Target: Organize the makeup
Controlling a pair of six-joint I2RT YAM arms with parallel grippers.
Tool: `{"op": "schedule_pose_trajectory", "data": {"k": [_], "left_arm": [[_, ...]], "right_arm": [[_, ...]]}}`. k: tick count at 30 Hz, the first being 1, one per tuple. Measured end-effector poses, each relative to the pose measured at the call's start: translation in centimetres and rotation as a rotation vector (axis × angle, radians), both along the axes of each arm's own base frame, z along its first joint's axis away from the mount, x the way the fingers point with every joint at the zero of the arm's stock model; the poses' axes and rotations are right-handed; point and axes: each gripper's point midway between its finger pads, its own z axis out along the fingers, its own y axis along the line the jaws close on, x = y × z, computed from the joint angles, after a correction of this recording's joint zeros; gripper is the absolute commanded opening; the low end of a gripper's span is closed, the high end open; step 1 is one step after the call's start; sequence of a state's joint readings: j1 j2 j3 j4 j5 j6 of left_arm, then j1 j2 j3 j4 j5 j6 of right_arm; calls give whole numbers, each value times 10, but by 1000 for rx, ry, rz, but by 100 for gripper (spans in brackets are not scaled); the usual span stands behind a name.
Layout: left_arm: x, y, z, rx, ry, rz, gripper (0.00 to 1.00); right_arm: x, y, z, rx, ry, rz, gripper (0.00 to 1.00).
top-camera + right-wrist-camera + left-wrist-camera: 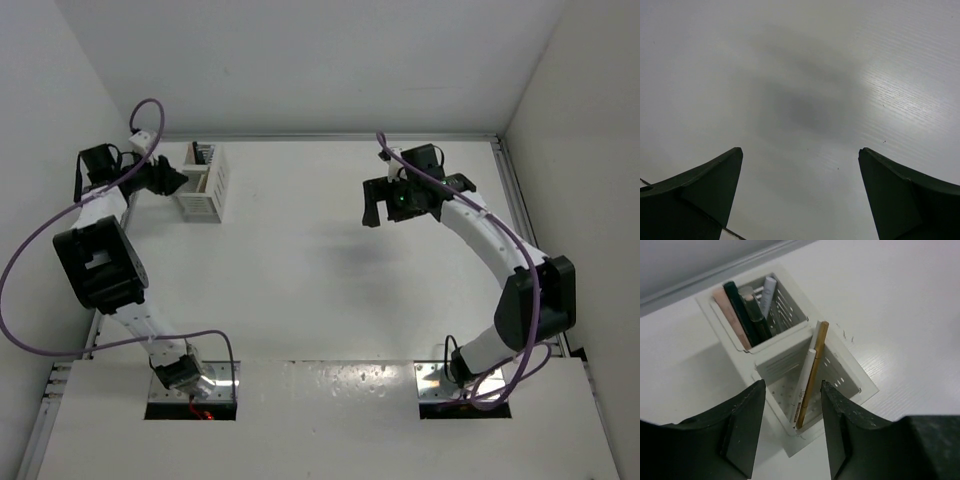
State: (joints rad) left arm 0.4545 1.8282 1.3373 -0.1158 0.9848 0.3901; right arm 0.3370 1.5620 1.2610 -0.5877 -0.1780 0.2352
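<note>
The makeup stands in a white slotted rack (858,385) below my left gripper (792,385). Its nearer compartment holds a gold stick (815,371) and a white stick (804,377), both leaning together. The farther compartment holds several sticks, among them a tan-pink one (729,314), a black one (741,312) and a pale one (768,293). My left gripper is open, hovering above the rack's near end with nothing between its fingers. In the top view the rack (207,184) sits at the far left beside the left gripper (176,180). My right gripper (373,208) is open and empty over bare table (800,100).
White walls close the table at the back and both sides. The rack stands close to the left wall and back edge. A purple cable loops off each arm.
</note>
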Motion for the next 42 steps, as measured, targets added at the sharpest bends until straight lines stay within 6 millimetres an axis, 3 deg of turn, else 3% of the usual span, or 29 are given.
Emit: {"op": "schedule_pose_trajectory", "data": {"k": [2,6,9,10,12,13,16,21,24,27,34,42], "left_arm": [[-1,3,13,-11,0,16,55],[-1,26,76,-11,-49,124,61],[-15,62,127,1,-101,302,67],[-24,76,139,6,-110,368,73],[-44,105,153,12,-121,497,73],[-55,114,153,13,-116,547,76],[-87,136,130,3,-52,679,100],[-117,121,54,-54,145,715,100],[-129,109,23,-80,232,701,100],[-133,105,20,-80,245,696,100],[-137,102,47,-34,162,686,100],[-140,96,36,-44,183,673,100]], "right_arm": [[-1,-4,3,-10,-12,-2,99],[-9,-31,10,-20,-18,-51,99],[-18,-72,8,-32,-8,-163,99],[-23,-87,5,-41,-2,-208,99],[-37,-112,-3,-64,17,-291,99],[-44,-123,-7,-80,24,-329,99],[-69,-151,-21,-145,35,-437,99],[-92,-176,-30,-212,30,-542,99],[-98,-179,-34,-205,22,-579,99],[-100,-178,-34,-185,11,-602,99],[-97,-176,-30,-141,1,-657,99],[-100,-175,-27,-117,1,-696,99]]}}
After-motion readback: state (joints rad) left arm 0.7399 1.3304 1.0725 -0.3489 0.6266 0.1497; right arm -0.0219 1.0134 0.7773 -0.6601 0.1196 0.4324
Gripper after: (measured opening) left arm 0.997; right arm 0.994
